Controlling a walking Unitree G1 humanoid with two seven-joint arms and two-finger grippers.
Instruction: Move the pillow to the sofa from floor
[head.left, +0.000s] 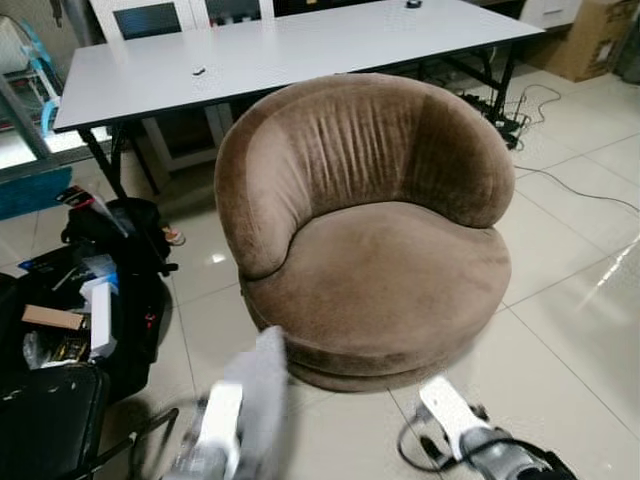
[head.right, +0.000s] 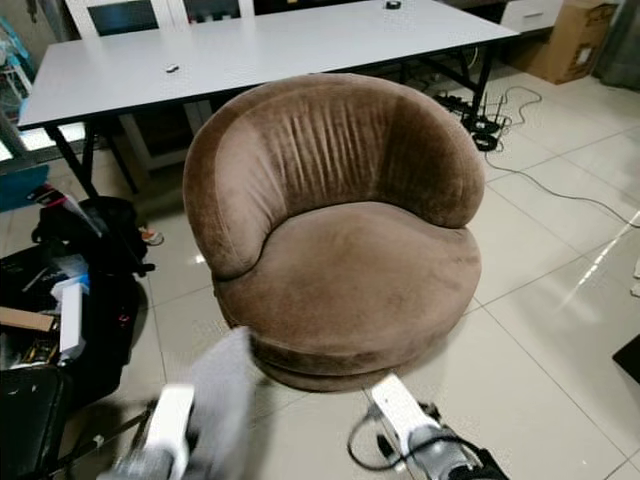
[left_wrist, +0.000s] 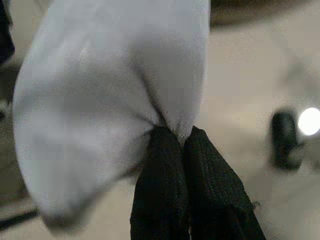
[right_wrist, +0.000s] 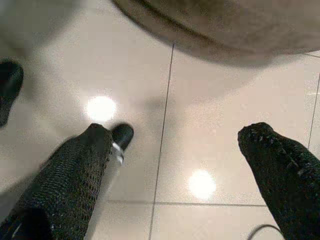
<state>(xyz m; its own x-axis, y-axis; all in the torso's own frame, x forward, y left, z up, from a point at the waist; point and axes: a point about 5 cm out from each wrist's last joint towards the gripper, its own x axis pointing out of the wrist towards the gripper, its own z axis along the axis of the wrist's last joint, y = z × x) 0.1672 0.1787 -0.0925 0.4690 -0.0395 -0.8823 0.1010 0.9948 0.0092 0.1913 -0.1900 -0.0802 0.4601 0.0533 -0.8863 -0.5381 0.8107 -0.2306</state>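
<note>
A pale grey pillow (left_wrist: 110, 95) hangs off the floor, with my left gripper (left_wrist: 182, 137) shut on a pinched fold of it. From the head the pillow (head.left: 262, 395) shows blurred above my left arm, just in front of the round brown velvet sofa (head.left: 385, 270), whose seat is bare. My right gripper (right_wrist: 172, 142) stands open over the tiled floor near the sofa's base, nothing between its fingers (right_wrist: 75, 175). My right arm (head.left: 470, 430) is low at the front right.
A long white table (head.left: 250, 55) stands behind the sofa. Black bags and clutter (head.left: 80, 320) lie on the floor at the left. Cables (head.left: 560, 180) run over the tiles at the back right. A cardboard box (head.left: 590, 35) sits far right.
</note>
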